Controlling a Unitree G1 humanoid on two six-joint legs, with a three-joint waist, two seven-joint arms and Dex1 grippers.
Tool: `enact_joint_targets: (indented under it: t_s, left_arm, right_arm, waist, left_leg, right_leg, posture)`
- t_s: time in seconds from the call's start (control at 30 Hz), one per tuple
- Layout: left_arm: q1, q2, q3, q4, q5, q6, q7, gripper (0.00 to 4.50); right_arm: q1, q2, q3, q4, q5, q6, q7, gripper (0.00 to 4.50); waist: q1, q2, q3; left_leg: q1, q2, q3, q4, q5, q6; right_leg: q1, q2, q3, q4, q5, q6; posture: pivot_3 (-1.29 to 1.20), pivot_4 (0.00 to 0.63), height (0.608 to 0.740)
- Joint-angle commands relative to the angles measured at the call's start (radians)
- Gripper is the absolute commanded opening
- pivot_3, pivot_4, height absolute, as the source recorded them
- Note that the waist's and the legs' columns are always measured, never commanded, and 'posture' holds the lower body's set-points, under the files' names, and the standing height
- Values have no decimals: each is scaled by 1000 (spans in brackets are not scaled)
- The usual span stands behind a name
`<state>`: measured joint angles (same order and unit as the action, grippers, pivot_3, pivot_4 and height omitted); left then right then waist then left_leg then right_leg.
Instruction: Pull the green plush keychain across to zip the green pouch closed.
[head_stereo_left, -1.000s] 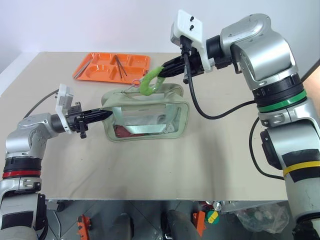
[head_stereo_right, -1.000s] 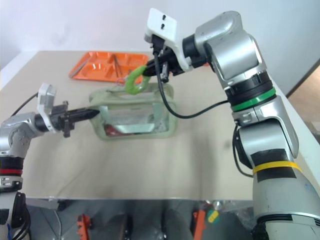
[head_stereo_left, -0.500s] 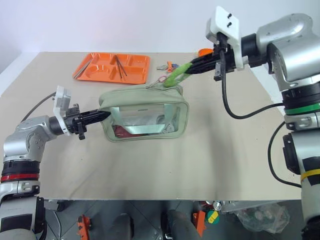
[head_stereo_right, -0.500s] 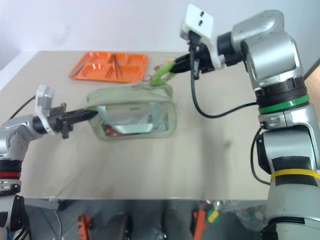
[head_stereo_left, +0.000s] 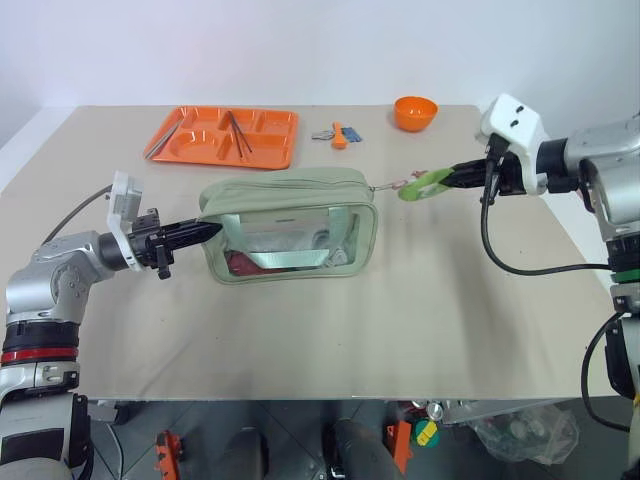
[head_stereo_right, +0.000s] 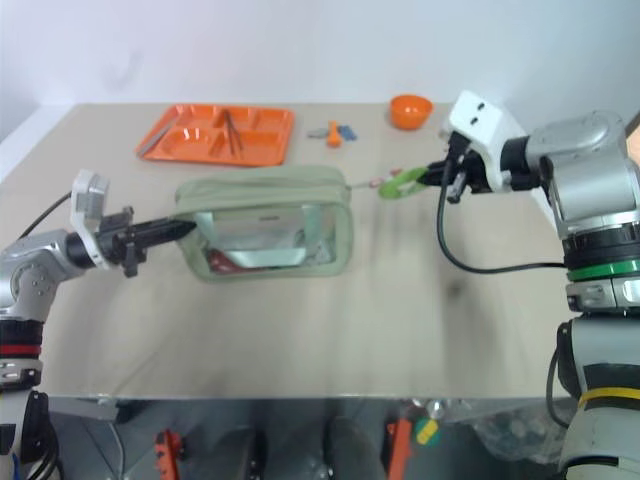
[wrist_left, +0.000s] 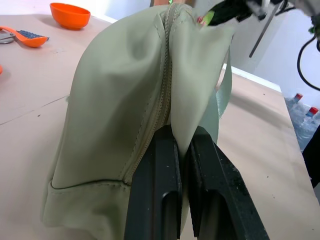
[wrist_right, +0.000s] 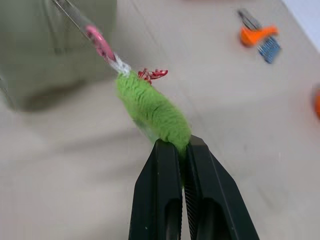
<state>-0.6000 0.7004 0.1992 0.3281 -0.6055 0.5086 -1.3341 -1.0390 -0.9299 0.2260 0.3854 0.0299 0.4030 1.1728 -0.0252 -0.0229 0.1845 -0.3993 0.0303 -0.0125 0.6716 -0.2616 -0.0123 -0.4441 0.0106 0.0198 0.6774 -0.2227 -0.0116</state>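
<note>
green plush keychain (head_stereo_left: 425, 184) stretched rightward from green pouch (head_stereo_left: 290, 238), lengthwise across table

Right gripper (head_stereo_left: 452, 180): you've swung it rightward and lower — off past the pouch's end.
Green plush keychain (head_stereo_left: 428, 184): dragged along.
Green pouch (head_stereo_left: 290, 226): top now zipped flat.

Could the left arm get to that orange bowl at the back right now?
Probably not. The left pincer is shut on the end of the green pouch, holding it, and the orange bowl sits far across the table, nearer the right arm. It would have to let go first.
</note>
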Motion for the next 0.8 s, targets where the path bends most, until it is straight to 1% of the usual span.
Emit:
enact_joint_targets:
  t_s: [0.03, 0.13, 0.3, 0.37, 0.4, 0.53, 0.6, 0.63, 0.8]
  left_arm:
    - [4, 22, 34, -13, -14, 0, 5, 0]
    - [6, 21, 35, -15, -15, 0, 7, 0]
    - [7, 24, 39, -17, -18, 2, 8, 0]
    - [7, 24, 41, -18, -20, 3, 9, 0]
    - [7, 24, 41, -18, -21, 4, 10, 0]
    - [9, 21, 40, -22, -24, 4, 14, 0]
    - [8, 19, 38, -22, -25, 4, 17, 0]
    - [8, 18, 38, -22, -26, 6, 19, 0]
    - [12, 12, 45, -21, -26, 7, 38, 0]
  right_arm:
    - [89, -4, 10, -51, -118, -66, -140, 7]
    - [185, 40, 61, -79, -196, -83, -227, 7]
    - [342, 67, 163, -145, -311, -171, -266, 7]
    - [369, 73, 187, -150, -358, -206, -283, 7]
    - [384, 75, 208, -158, -388, -230, -287, 7]
    - [420, 72, 251, -205, -462, -298, -264, 7]
    - [427, 73, 247, -215, -470, -315, -248, 7]
    - [422, 93, 223, -217, -447, -290, -244, 7]
    - [365, 167, 40, -250, -233, -109, -158, 7]
  waist:
    - [0, 0, 0]
    - [0, 0, 0]
    - [-3, -1, -1]
    - [-8, -2, -1]
    - [-9, -3, -2]
    - [-11, -7, -4]
    - [-13, -8, -5]
    - [-13, -8, -5]
    - [-16, -10, -6]
  left_leg:
    - [0, 0, 0, 0, 0, 0]
    - [1, 0, 1, 0, 0, 0]
    - [2, 0, 2, 1, 0, 0]
    - [5, 0, 3, 0, 0, 0]
    - [7, 0, 3, 0, 0, 0]
    - [12, 1, 4, 0, 1, -1]
    - [14, 1, 4, 0, 2, -1]
    - [14, 1, 4, 0, 2, -1]
    - [13, 1, 4, 0, 2, -1]
  right_leg:
    - [0, 0, 0, 0, 0, 0]
    - [0, 0, 1, 1, 0, 0]
    - [0, 0, 2, 2, 0, 0]
    - [2, 1, 4, 2, -1, 2]
    - [4, 1, 4, 2, -4, 7]
    - [7, 2, 5, 3, -4, 6]
    - [8, 2, 5, 3, -3, 6]
    - [8, 2, 5, 4, -3, 6]
    - [8, 2, 5, 4, -3, 6]
  posture:
    - [0, 150, 740]
    - [0, 150, 740]
    - [0, 150, 740]
    - [0, 150, 740]
    - [0, 150, 740]
    - [0, 150, 740]
    - [0, 150, 740]
    - [0, 150, 740]
    - [0, 150, 740]
